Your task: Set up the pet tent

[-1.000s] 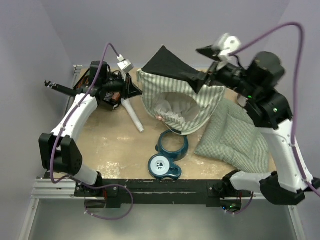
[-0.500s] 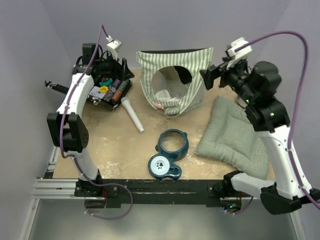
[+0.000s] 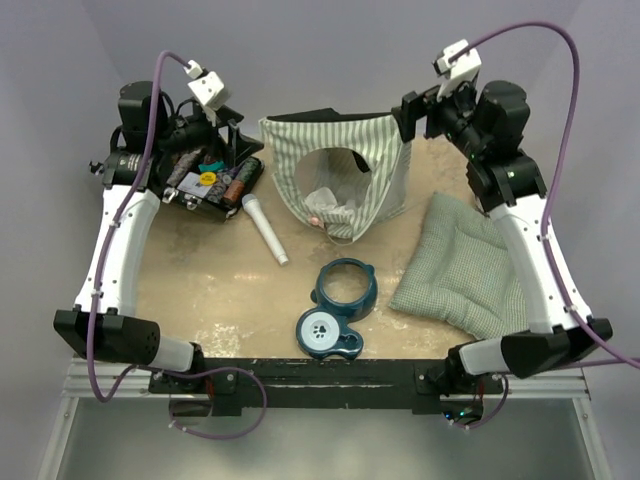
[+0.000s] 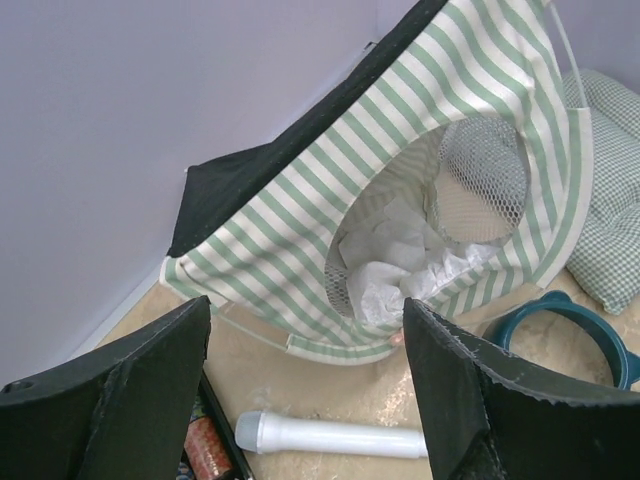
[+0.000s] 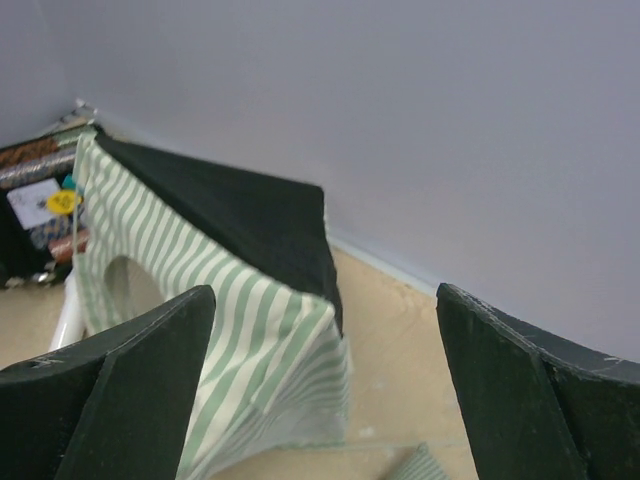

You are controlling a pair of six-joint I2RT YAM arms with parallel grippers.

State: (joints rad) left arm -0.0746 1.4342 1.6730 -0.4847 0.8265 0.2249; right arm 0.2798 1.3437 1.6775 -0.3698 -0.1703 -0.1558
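While left fingers (image 4: 120,390) and right fingers (image 5: 110,400) gape, the pet tent (image 3: 383,165) shows whole overhead.

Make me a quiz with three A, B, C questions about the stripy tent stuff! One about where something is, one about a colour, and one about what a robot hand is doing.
1. Where does the flat green checked fabric cushion lie, compared with the green-and-white striped fabric pet tent?
A) inside it
B) beside it, on its right
C) on top of it

2. What colour is the plastic double pet-bowl stand?
A) red
B) teal
C) yellow

3. What is the left gripper doing?
A) pinching the striped fabric
B) squeezing a white tube
C) open, holding nothing

Answers:
1 B: the top view shows the cushion lying flat by the tent's right side.
2 B: both rings of the stand are teal.
3 C: its two fingers stand wide apart with nothing between them.
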